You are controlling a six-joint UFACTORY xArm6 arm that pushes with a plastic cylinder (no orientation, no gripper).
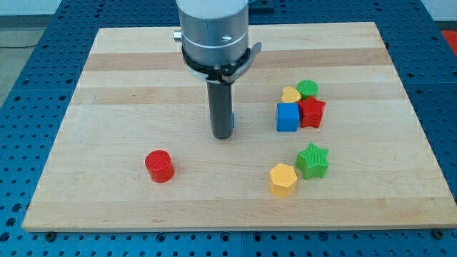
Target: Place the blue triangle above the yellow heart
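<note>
My tip (223, 135) rests on the wooden board near its middle. A sliver of blue (233, 119) shows at the rod's right edge; it is the blue triangle, mostly hidden behind the rod and touching it. The yellow heart (290, 95) lies to the view's right, in a tight cluster with a green round block (308, 88), a blue cube (287, 117) and a red star (312, 112). The tip is well left of that cluster.
A red cylinder (159, 165) stands at the lower left. A yellow hexagon (283, 178) and a green star (313, 160) sit at the lower right. The board's edge (214, 227) runs along the view's bottom.
</note>
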